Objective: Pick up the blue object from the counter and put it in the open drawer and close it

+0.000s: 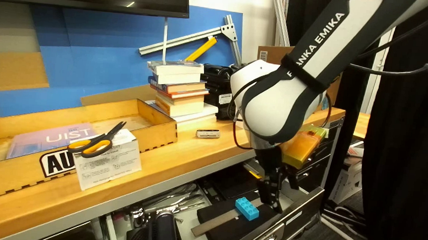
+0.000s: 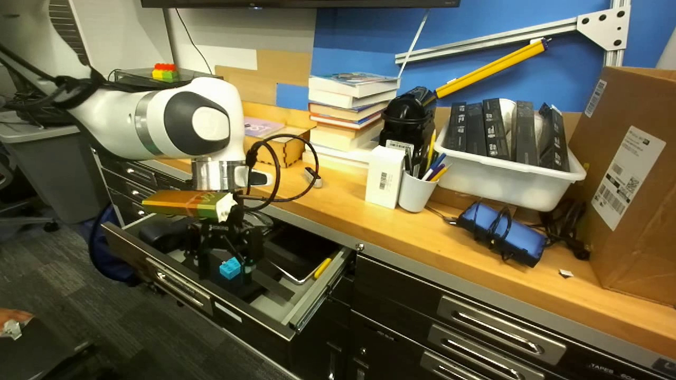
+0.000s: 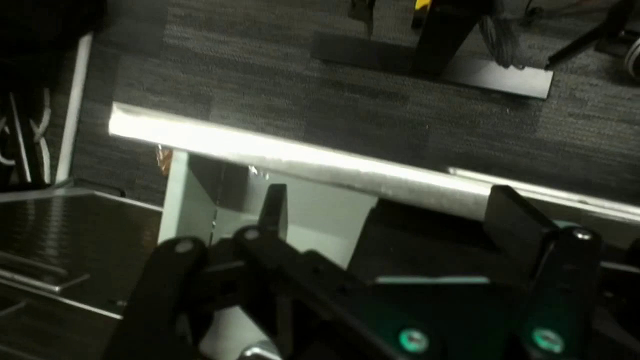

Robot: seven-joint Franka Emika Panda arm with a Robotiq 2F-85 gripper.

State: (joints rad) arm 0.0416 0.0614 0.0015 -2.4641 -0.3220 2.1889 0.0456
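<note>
The cyan-blue block (image 1: 247, 209) lies inside the open drawer (image 1: 302, 208), on a dark flat item beside a grey strip; it also shows in an exterior view (image 2: 230, 268). The drawer is pulled out below the wooden counter (image 1: 193, 152). My gripper (image 1: 286, 196) points down into the drawer, its fingers beside the block and apart from it in that view. In the wrist view my gripper (image 3: 390, 202) is open with nothing between its fingers, and the drawer's bright front rim (image 3: 300, 155) crosses beyond the fingertips. The block does not show in the wrist view.
The drawer also holds metal tools (image 1: 178, 202), a dark device (image 1: 164, 231) and a yellow-handled tool (image 2: 322, 268). On the counter stand a wooden tray (image 1: 160, 131), a book stack (image 1: 182, 91), a white bin (image 2: 501, 179) and a cardboard box (image 2: 634, 184).
</note>
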